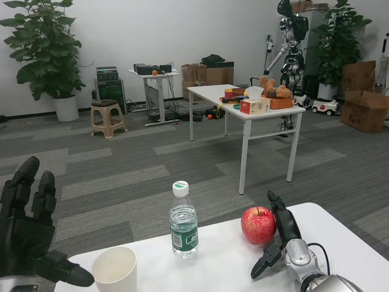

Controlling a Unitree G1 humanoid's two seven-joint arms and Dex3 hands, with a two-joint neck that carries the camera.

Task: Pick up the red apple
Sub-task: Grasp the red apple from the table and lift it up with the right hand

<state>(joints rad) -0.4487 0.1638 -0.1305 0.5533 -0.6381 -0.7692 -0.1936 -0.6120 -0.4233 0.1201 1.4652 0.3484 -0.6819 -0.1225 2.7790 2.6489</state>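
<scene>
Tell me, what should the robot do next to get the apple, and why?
Probably curl the right robot hand around the red apple. The fingers already reach up along the apple's right side with the thumb spread below, but nothing grips it yet, and the apple sits on the white table.

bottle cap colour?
White cap on the water bottle, green label; head view.

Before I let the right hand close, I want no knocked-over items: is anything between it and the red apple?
Nothing visible. The right hand is right beside the red apple; the water bottle and paper cup stand farther left.
</scene>
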